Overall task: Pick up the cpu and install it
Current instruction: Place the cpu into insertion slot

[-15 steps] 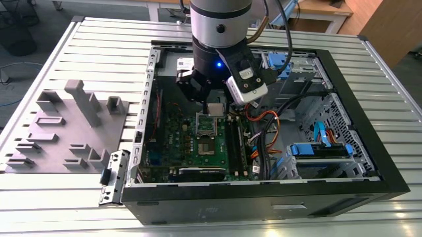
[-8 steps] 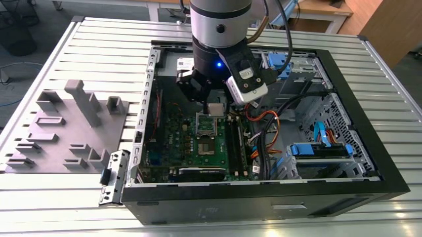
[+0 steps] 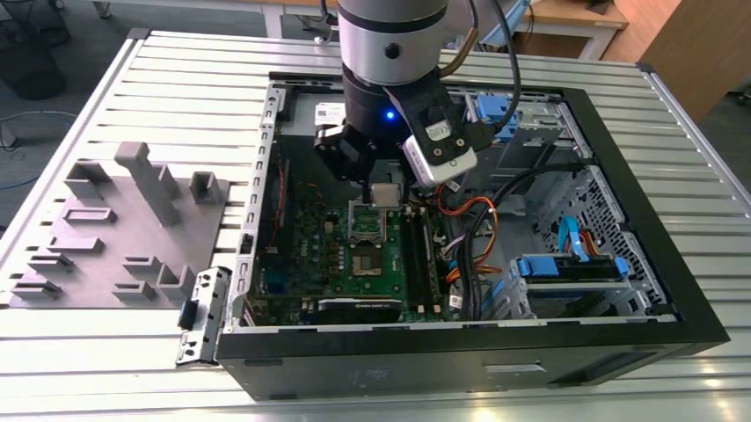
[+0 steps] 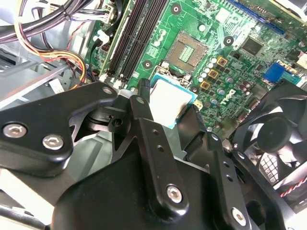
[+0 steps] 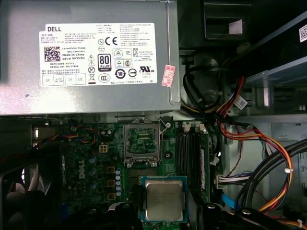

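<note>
Now the end effector [image 3: 382,192] hangs inside the open case [image 3: 470,365], its fingers [image 4: 144,120] clamped on opposite edges of the cpu [image 5: 164,200]. The cpu is held flat, metal top up, above the green board [image 5: 91,167], near the socket [image 5: 141,141] but not in it. The socket frame shows a green centre. On the exterior view's left, a grey tray [image 3: 105,237] rests on the slatted worktop [image 3: 176,79] beside the case.
</note>
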### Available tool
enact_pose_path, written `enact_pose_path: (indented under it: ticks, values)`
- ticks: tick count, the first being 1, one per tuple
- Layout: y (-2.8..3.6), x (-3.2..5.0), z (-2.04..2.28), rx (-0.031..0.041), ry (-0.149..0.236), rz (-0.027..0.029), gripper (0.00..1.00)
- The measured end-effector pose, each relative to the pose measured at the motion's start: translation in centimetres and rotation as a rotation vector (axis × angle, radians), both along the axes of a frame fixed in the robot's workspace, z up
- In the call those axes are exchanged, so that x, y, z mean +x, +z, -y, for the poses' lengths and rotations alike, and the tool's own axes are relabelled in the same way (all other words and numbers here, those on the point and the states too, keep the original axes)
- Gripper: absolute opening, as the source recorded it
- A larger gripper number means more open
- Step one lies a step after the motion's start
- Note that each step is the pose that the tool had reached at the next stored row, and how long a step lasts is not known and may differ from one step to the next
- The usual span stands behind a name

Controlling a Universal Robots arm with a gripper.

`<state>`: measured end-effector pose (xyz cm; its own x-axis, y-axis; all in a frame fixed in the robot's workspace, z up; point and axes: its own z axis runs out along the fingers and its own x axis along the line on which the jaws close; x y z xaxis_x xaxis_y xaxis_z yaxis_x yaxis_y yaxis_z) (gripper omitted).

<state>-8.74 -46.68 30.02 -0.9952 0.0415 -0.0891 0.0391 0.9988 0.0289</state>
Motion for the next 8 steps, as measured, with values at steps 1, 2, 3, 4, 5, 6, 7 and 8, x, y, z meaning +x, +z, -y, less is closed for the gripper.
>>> enact_pose_path:
  ticks: [1, 2, 3, 4, 5, 6, 7, 8]
  values:
    - [0.0, 0.0, 0.0, 0.0, 0.0, 0.0005, 0.47]
    - [0.0, 0.0, 0.0, 0.0, 0.0, 0.001, 0.47]
    - [0.0, 0.0, 0.0, -0.0002, 0.0, 0.0015, 0.47]
    - [0.0, 0.0, 0.0, -0.0002, -0.001, 0.0021, 0.47]
    - [0.0, 0.0, 0.0, -0.0003, -0.001, 0.0025, 0.47]
    - [0.0, 0.0, 0.0, -0.0003, -0.001, 0.0031, 0.47]
    - [0.0, 0.0, 0.0, -0.0004, -0.001, 0.0036, 0.47]
    - [0.0, 0.0, 0.0, -0.0005, -0.001, 0.0041, 0.47]
